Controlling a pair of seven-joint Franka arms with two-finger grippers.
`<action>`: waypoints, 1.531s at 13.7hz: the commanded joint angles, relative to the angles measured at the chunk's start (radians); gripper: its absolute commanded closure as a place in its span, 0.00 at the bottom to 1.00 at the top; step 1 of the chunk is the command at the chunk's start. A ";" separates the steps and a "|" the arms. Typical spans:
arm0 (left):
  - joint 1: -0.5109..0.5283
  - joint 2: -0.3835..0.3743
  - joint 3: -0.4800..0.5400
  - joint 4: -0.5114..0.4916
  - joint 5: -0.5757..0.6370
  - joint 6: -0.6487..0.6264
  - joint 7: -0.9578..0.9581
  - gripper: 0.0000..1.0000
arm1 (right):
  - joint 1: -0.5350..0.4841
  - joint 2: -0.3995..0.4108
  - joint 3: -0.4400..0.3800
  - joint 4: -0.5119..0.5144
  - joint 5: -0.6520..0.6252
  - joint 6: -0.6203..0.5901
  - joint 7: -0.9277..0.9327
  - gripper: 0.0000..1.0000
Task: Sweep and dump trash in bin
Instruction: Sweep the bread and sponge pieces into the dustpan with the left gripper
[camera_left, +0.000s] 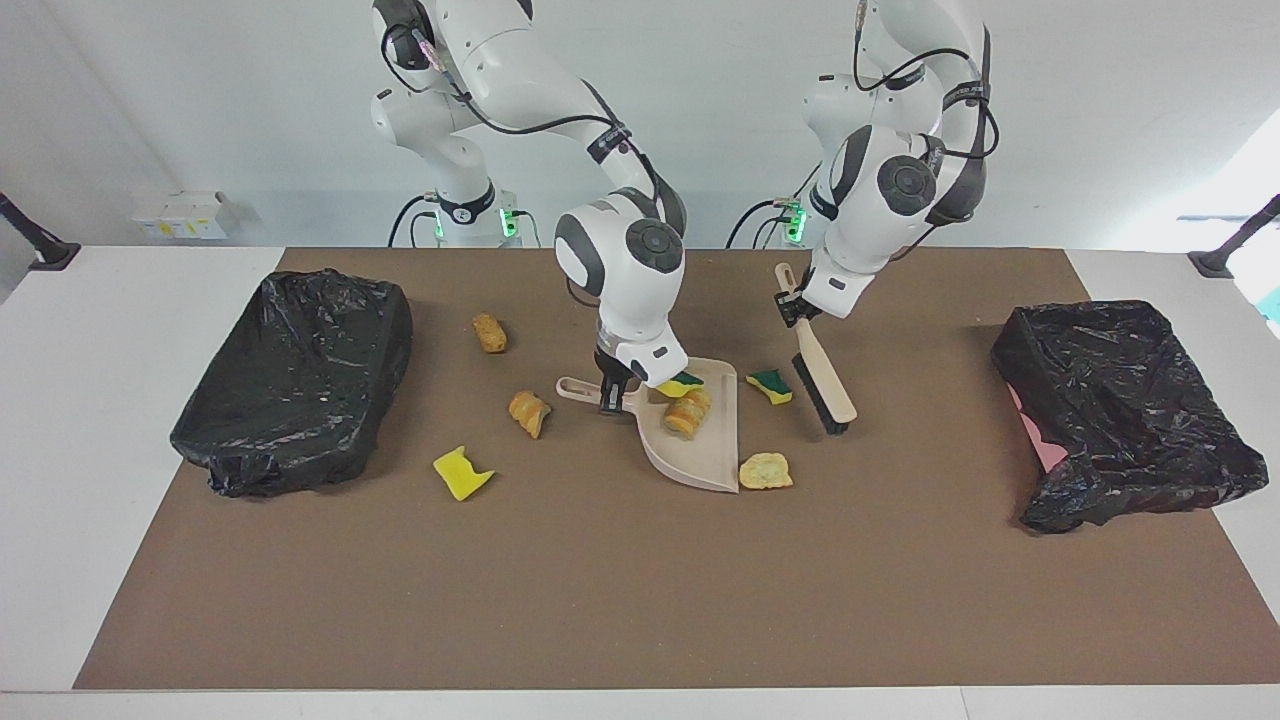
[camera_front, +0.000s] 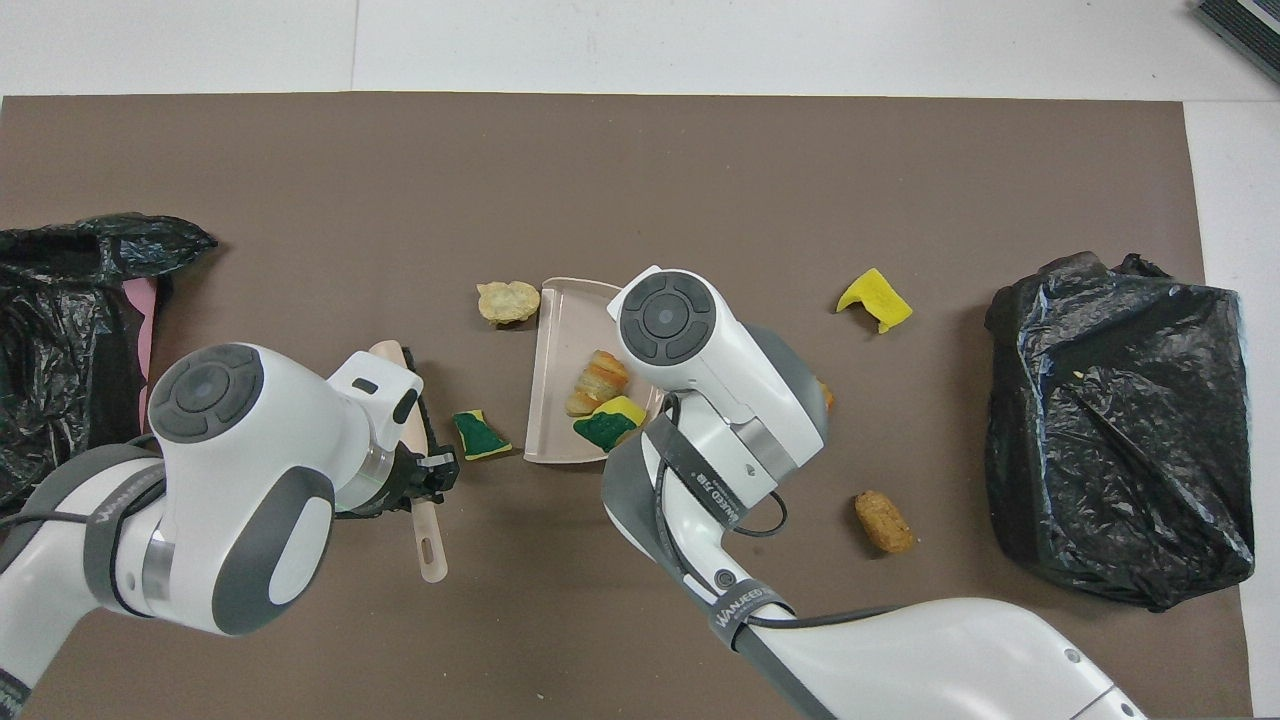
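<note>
My right gripper (camera_left: 608, 398) is shut on the handle of the beige dustpan (camera_left: 705, 455) (camera_front: 556, 330), which rests on the mat. In the pan lie an orange-brown bread lump (camera_left: 688, 410) (camera_front: 598, 375) and a green-backed yellow sponge (camera_left: 680, 383) (camera_front: 608, 425). My left gripper (camera_left: 793, 308) (camera_front: 425, 480) is shut on the brush (camera_left: 825, 385) (camera_front: 400, 360), bristles down beside a green-backed sponge (camera_left: 770, 385) (camera_front: 480, 435) on the mat. A pale lump (camera_left: 765, 470) (camera_front: 507, 301) sits at the pan's lip. The overhead view hides my right gripper under its arm.
Toward the right arm's end lie an orange lump (camera_left: 529, 411), a brown lump (camera_left: 489, 332) (camera_front: 884, 520) and a yellow sponge (camera_left: 461, 472) (camera_front: 874, 298). A black-bagged bin (camera_left: 300, 380) (camera_front: 1120, 430) stands at that end, another (camera_left: 1130, 410) (camera_front: 60, 340) at the left arm's end.
</note>
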 joint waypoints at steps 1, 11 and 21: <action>-0.041 -0.065 -0.012 -0.102 -0.005 0.055 -0.186 1.00 | -0.006 -0.028 0.007 -0.057 -0.022 0.034 0.016 1.00; -0.253 0.130 -0.018 0.002 -0.080 0.352 -0.003 1.00 | -0.006 -0.029 0.007 -0.059 -0.022 0.032 0.016 1.00; -0.138 0.200 -0.005 0.220 0.032 0.175 0.118 1.00 | -0.006 -0.029 0.007 -0.059 -0.022 0.032 0.016 1.00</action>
